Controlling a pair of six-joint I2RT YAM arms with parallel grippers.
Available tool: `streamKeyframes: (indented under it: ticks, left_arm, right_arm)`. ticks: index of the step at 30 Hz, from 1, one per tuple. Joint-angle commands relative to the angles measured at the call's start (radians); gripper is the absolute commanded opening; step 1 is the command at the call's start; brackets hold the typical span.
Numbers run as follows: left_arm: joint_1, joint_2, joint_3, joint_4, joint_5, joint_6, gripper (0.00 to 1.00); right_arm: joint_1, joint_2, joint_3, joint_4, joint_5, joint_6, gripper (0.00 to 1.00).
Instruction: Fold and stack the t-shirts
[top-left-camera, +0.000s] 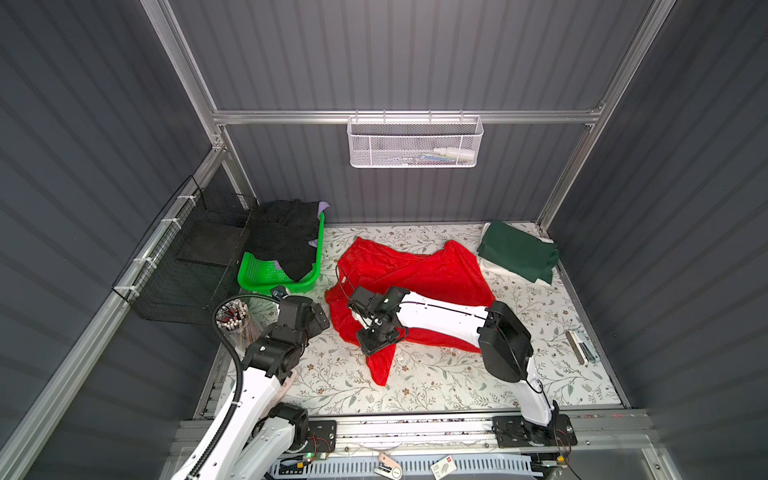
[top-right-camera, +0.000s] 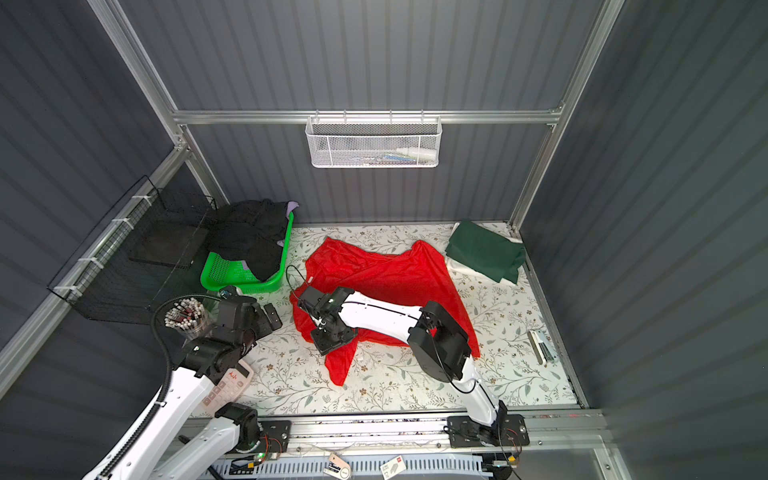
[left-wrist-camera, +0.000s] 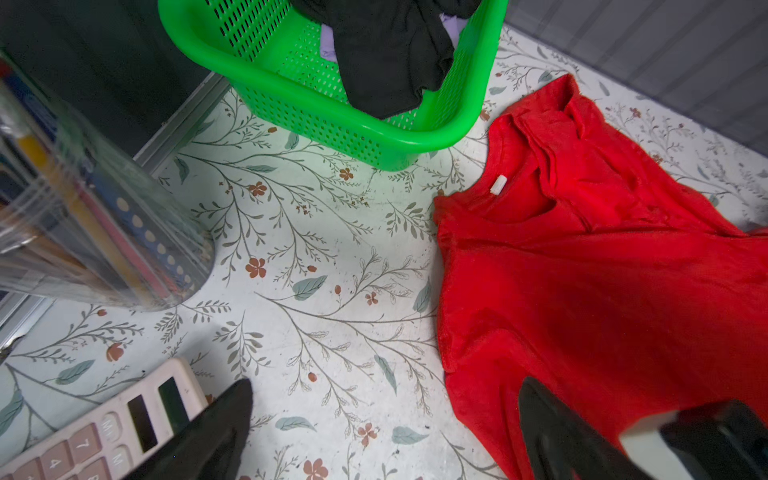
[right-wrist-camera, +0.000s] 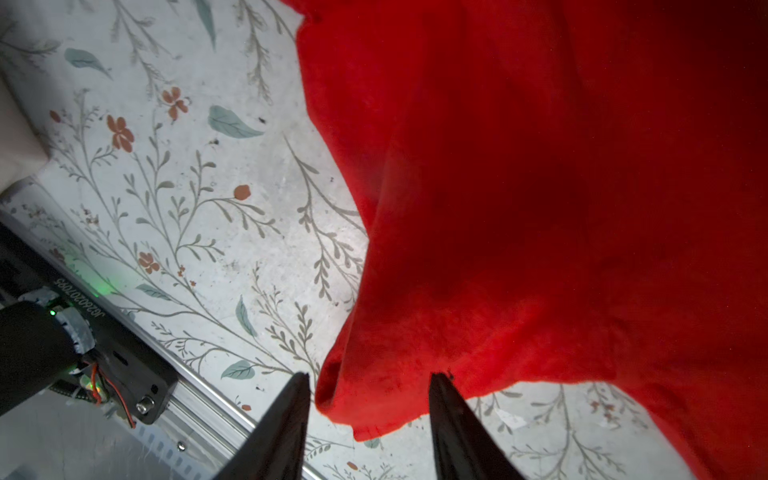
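The right arm (top-left-camera: 440, 318) is covering the middle of the red t-shirt (top-left-camera: 415, 270), the dark green t-shirt (top-left-camera: 515, 253) at the far right is hiding most of the white t-shirt (top-left-camera: 494, 269), and the black t-shirt (top-left-camera: 286, 237) in the green basket (top-left-camera: 257, 270) at the far left is burying most of the lavender t-shirt (top-left-camera: 322, 206). The left arm (top-right-camera: 183, 395) is lying over much of the calculator (top-right-camera: 230, 382) at the near left, and the contents of the white mesh basket (top-left-camera: 415, 145) on the far wall are showing too small to name.

Keys marked 7, 4 and M are seen on the pink calculator (left-wrist-camera: 89, 434). A serial number is printed on the black base plate (right-wrist-camera: 124, 347), only partly legible.
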Motion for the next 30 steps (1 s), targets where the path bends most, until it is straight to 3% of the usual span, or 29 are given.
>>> streamKeyframes:
  ticks: [1,11,17,23,30]
  left_arm:
    - [0.004,-0.031,0.028,-0.022,-0.009,0.039,1.00]
    - [0.004,0.001,0.034,-0.018,0.019,0.057,1.00]
    - [0.004,-0.005,0.070,-0.003,0.063,0.098,1.00]
    - [0.002,0.040,0.067,0.045,0.199,0.149,0.99]
    - [-0.001,0.072,0.052,0.082,0.288,0.183,0.97]
  right_arm:
    - [0.002,0.021,0.038,-0.046,0.008,-0.001,0.46]
    - [0.008,0.098,0.091,-0.088,0.037,0.007,0.29]
    - [-0.007,0.079,0.071,-0.041,0.026,0.023,0.00]
    - [-0.061,-0.001,0.001,0.018,0.056,0.025,0.00]
    - [-0.141,-0.059,-0.113,0.124,-0.123,-0.065,0.00]
